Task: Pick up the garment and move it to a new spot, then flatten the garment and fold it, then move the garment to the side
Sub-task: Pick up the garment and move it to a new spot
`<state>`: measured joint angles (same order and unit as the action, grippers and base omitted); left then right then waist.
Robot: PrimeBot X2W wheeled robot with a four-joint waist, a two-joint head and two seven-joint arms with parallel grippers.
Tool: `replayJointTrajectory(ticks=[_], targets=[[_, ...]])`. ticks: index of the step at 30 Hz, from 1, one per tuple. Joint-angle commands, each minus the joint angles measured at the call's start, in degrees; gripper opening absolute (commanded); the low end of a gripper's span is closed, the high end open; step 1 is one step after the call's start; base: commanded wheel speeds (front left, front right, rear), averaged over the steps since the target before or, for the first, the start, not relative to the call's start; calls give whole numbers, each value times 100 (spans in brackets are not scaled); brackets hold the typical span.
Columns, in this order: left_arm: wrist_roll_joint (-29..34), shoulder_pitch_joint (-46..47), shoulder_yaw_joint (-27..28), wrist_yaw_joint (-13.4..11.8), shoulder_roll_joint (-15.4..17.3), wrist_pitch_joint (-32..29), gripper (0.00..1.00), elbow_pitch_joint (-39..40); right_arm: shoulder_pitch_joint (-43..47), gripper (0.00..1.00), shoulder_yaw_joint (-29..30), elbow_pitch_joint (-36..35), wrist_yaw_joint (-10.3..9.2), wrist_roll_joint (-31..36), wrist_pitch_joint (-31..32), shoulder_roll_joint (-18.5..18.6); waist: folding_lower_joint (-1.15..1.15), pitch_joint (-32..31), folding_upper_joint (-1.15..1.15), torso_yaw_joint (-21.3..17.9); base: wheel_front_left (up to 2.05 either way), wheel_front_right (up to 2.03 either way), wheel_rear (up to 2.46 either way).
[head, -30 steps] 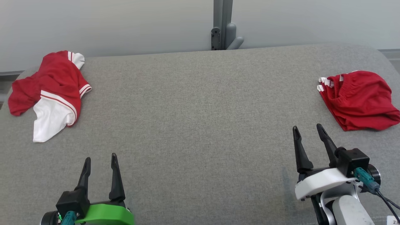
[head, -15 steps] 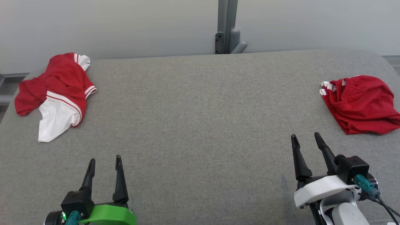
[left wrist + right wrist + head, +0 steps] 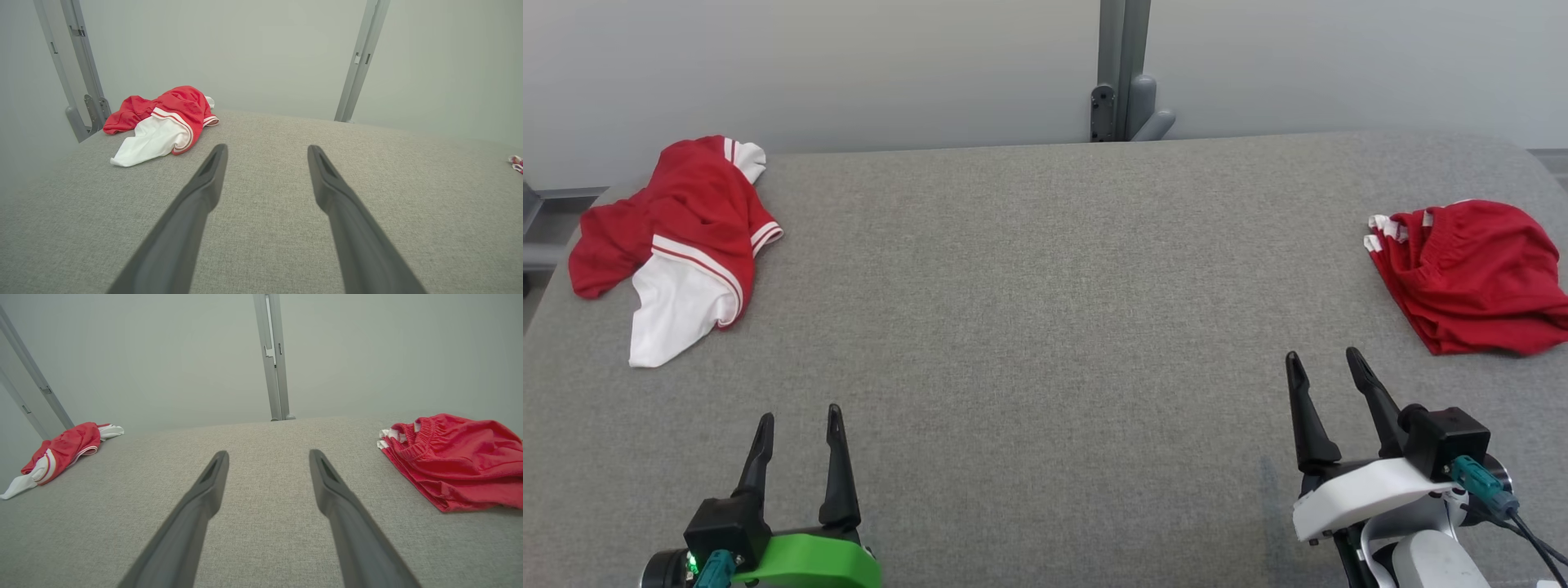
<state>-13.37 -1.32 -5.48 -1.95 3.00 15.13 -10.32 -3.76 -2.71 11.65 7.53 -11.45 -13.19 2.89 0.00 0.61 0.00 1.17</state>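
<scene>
Head view: the left gripper [image 3: 800,412] is hovering at 7 o'clock, fingers spread and empty. The crumpled red-and-white garment [image 3: 678,237] is lying at 10 o'clock on the grey woven surface [image 3: 1045,327], so the left arm is looking nearer. The right gripper [image 3: 1322,354] is sitting spread at 5, near the bunched red shorts [image 3: 1470,278] at 3 (probably done already).

Left wrist view: the red-and-white garment [image 3: 163,118] is lying at 11 o'clock, soft jersey, white panel trailing nearest.

Right wrist view: the red shorts [image 3: 453,457] are sitting at 2, elastic waistband showing.
</scene>
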Motion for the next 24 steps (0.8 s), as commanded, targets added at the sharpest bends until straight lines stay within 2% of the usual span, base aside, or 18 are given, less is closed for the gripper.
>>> replayJointTrajectory(ticks=[1, 5, 10, 24], targets=[[59, 90, 25, 41, 0, 2, 100, -13, 81, 100, 10, -23, -8, -42, 14, 1, 0, -1, 0, 35, 0, 0, 0], [70, 92, 20, 32, -2, 2, 100, -15, 96, 100, 13, -35, -8, -60, 10, 2, 0, -5, 0, 111, 0, 0, 0], [62, 123, -18, 18, -4, 2, 100, -27, 121, 100, 5, -54, -7, -65, -10, 3, 0, -11, 0, 453, 0, 0, 0], [129, -18, 217, -7, -4, 2, 100, 28, 108, 100, -84, -30, -7, -106, -52, 3, 0, -18, 0, 2358, 0, 0, 0]])
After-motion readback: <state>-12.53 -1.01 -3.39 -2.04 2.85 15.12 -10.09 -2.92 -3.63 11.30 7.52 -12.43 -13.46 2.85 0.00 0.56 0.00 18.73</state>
